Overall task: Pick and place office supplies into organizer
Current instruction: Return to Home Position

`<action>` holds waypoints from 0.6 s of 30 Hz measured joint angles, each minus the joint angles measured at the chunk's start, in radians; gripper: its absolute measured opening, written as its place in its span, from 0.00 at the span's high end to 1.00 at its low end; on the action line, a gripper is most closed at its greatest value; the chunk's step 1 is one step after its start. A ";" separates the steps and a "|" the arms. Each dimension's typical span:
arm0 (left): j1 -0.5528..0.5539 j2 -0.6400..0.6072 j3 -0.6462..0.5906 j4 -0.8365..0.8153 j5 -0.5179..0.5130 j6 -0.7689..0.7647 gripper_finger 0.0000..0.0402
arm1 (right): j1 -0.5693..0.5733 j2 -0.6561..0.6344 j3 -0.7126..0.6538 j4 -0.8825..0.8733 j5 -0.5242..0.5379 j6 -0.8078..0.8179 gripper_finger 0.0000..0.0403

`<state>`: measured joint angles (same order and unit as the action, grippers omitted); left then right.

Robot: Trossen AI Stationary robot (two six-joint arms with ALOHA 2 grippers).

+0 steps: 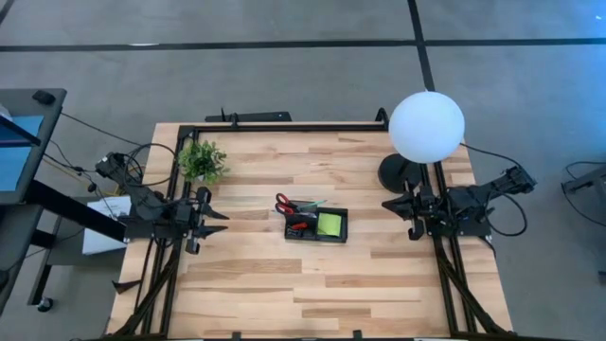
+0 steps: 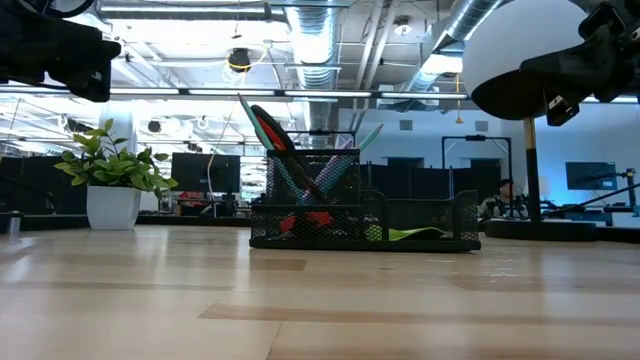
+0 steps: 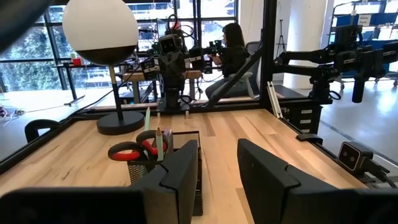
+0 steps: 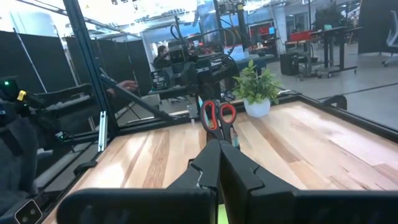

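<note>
The black mesh organizer point(image 1: 345, 227) sits on the wooden table point(image 1: 284, 284), between my two grippers. My left gripper point(image 1: 218, 224) hangs well apart from the organizer on its scissors side. Its fingers point(image 3: 183, 168) are spread with nothing between them. My right gripper point(image 1: 388, 208) hangs well apart on the opposite side, the sticky-note side, with its fingers point(image 4: 208, 168) pressed together and holding nothing.

The red-handled scissors point(image 1: 287, 205) stand handles-up in the organizer's taller section, and a teal pen point(image 2: 367, 138) leans out of that section. The lime-green sticky-note pad point(image 1: 329, 224) lies flat in the low compartment at the end nearer my right gripper. The small red block point(image 1: 298, 226) rests in a low compartment just beside the pad, on the scissors side.

Beyond the organizer stand a potted plant point(image 1: 202, 161) and a white globe lamp point(image 1: 426, 125).
</note>
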<state>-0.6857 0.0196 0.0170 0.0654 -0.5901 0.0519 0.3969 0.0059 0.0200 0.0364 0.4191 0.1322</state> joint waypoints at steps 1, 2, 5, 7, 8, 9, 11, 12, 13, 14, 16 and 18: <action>0.000 0.000 0.000 0.000 0.000 -0.001 0.72 | 0.000 0.000 0.000 0.000 0.000 0.000 1.00; 0.000 0.000 0.000 0.000 0.000 -0.008 0.72 | 0.000 0.000 0.000 0.000 0.000 0.000 1.00; 0.000 0.000 0.000 0.000 0.000 -0.013 0.72 | 0.000 0.000 0.000 0.000 0.000 0.000 1.00; 0.000 0.000 0.000 0.000 0.000 -0.005 0.72 | 0.000 0.000 0.000 0.000 0.000 0.000 1.00; 0.000 0.000 0.000 0.000 0.000 0.000 0.72 | 0.000 0.000 0.000 0.000 0.000 0.000 1.00; 0.000 0.000 0.000 0.000 0.000 0.000 0.72 | 0.000 0.000 0.000 0.000 0.000 0.000 1.00; 0.000 0.000 0.000 0.000 0.000 -0.001 0.72 | 0.000 0.000 0.000 0.000 0.000 0.000 1.00; 0.000 0.000 0.000 0.000 0.000 -0.009 0.72 | 0.000 0.000 0.000 0.000 0.000 0.000 1.00; 0.000 0.000 0.000 0.000 0.000 -0.010 0.72 | 0.000 0.000 0.000 0.000 0.000 0.000 1.00; 0.000 0.000 0.000 0.000 0.000 -0.010 0.72 | 0.000 0.000 0.000 0.000 0.000 0.000 1.00; 0.000 0.000 0.000 0.000 0.000 -0.003 0.72 | 0.000 0.000 0.000 0.000 0.000 0.000 1.00; 0.000 0.000 0.000 0.000 0.000 0.001 0.72 | 0.000 0.000 0.000 0.000 0.000 0.000 1.00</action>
<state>-0.6857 0.0196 0.0170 0.0654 -0.5901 0.0525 0.3969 0.0063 0.0204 0.0364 0.4188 0.1322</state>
